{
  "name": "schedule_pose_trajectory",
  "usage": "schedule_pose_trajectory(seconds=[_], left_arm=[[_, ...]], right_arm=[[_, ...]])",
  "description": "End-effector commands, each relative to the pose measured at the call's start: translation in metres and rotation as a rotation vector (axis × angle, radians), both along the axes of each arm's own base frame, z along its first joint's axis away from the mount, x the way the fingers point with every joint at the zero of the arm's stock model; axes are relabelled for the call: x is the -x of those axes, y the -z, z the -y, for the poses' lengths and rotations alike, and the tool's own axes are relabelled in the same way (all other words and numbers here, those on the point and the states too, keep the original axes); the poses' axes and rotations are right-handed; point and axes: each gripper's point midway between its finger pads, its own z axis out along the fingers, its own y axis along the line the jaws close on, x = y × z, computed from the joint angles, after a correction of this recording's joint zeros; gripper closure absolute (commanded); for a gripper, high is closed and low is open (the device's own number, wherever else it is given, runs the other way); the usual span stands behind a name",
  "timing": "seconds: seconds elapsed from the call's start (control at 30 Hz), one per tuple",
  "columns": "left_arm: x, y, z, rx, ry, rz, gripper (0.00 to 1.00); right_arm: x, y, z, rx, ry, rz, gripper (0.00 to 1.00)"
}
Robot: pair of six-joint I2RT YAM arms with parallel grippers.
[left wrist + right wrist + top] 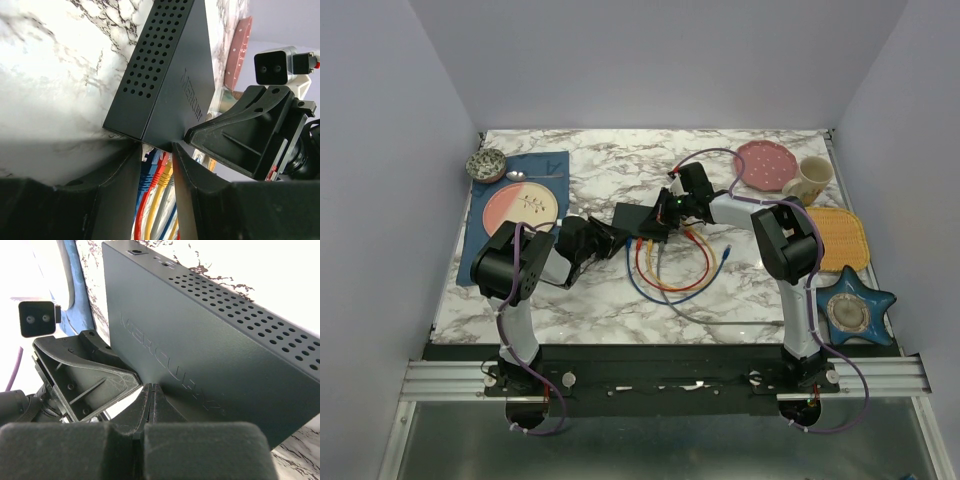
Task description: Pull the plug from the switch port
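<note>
The switch (638, 216) is a flat black box mid-table; it also shows in the left wrist view (170, 85) and the right wrist view (200, 340). Blue (146, 172), red (161, 162) and yellow (168, 172) plugs sit in its near edge, and their cables (665, 275) loop toward me. My left gripper (612, 240) (156, 146) is at the switch's near-left corner, jaws a little apart, with the plugs showing through the gap. I cannot tell if it touches a plug. My right gripper (668, 210) (152, 386) is shut, its tips resting on the switch's top face.
A pink plate (765, 165), a cup (810, 180), a yellow mat (840, 238) and a blue star dish (855, 312) stand at the right. A blue placemat (548, 165) with a plate (520, 205), a spoon and a small bowl (486, 164) lies at the left.
</note>
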Motion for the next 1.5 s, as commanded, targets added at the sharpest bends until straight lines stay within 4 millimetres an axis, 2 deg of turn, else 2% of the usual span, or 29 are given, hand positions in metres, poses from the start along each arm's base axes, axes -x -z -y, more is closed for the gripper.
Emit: schedule_pose_trajectory(seconds=[0.0,0.23,0.63,1.13,1.37,1.47], left_arm=[[0.009,0.013,-0.001,-0.051,0.009,-0.026,0.56],[0.012,0.015,0.000,-0.032,0.015,-0.027,0.61],[0.028,0.022,-0.002,-0.032,0.040,-0.024,0.55],[0.011,0.027,-0.002,-0.030,-0.013,-0.087,0.61],[0.009,0.030,0.002,-0.057,-0.006,-0.111,0.62],[0.010,0.033,0.004,-0.060,-0.001,-0.117,0.68]], right_arm=[[0.006,0.035,0.010,0.069,0.020,-0.057,0.99],[0.007,0.035,0.011,0.071,0.020,-0.060,0.99],[0.007,0.036,0.012,0.075,0.021,-0.057,0.99],[0.008,0.037,0.011,0.072,0.021,-0.064,0.99],[0.008,0.037,0.011,0.072,0.020,-0.061,0.99],[0.008,0.036,0.011,0.069,0.018,-0.061,0.99]])
